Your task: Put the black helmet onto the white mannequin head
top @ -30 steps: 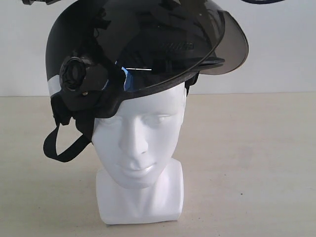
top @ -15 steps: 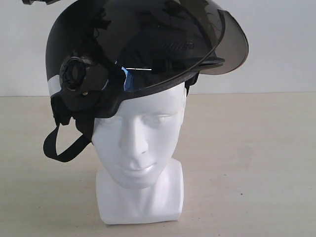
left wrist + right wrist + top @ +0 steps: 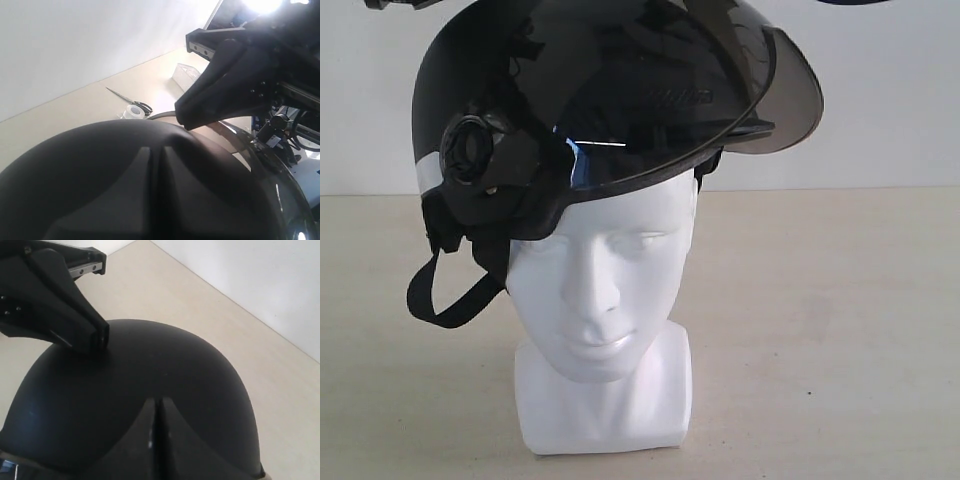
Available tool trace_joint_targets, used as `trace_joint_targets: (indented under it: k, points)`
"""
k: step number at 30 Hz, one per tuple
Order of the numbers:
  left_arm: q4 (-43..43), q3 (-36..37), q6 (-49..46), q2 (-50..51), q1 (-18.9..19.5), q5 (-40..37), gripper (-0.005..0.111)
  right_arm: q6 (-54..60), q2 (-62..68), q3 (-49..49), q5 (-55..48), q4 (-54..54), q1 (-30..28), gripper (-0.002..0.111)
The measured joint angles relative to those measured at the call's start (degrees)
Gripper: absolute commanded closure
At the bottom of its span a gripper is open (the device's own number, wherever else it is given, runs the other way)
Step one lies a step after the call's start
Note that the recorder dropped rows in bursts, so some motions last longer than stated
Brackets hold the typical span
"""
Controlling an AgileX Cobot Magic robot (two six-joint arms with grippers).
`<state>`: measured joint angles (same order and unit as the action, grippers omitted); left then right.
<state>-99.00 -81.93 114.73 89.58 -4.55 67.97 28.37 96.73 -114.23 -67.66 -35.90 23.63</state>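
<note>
Nothing much has shifted since a second ago: my one black helmet (image 3: 600,90) sits on the one white mannequin head (image 3: 605,290), well forward of the table's (image 3: 840,330) far edge. Its front-to-back axis runs crosswise, visor (image 3: 790,95) aimed toward the right arm's side while the face looks at the camera. Left gripper (image 3: 182,116) is closed, tips at the shell. Right gripper (image 3: 100,337) is there too, and I can't tell its fingers' state.
</note>
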Motion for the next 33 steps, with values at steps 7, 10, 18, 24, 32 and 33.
trace_joint_targets:
  k: [7, 10, 18, 24, 32, 33]
  points:
    - [-0.4, 0.0, 0.2, -1.0, 0.0, 1.1, 0.102, -2.0, -0.8, 0.7, 0.0, 1.4, 0.3, 0.109]
    - [-0.6, 0.0, 0.2, -1.5, 0.0, 1.7, 0.102, -2.3, -2.6, 2.8, -0.1, 2.3, 0.3, 0.109]
    - [-0.6, 0.0, 1.1, -1.5, 0.0, 1.7, 0.102, -2.3, -4.7, 6.6, 0.0, -0.1, 0.7, 0.109]
    - [-0.6, 0.0, 2.0, -1.5, 0.0, 1.7, 0.102, -2.2, -5.6, 7.6, 1.6, -0.3, 5.5, 0.109]
    - [-0.6, 0.0, 3.1, -1.5, 0.0, 1.7, 0.102, -5.9, -5.5, 8.3, 1.1, -1.2, 8.4, 0.109]
    - [-0.6, 0.0, 3.1, -1.5, 0.0, 1.7, 0.102, -6.2, -5.5, 8.7, 1.2, -1.2, 8.4, 0.109]
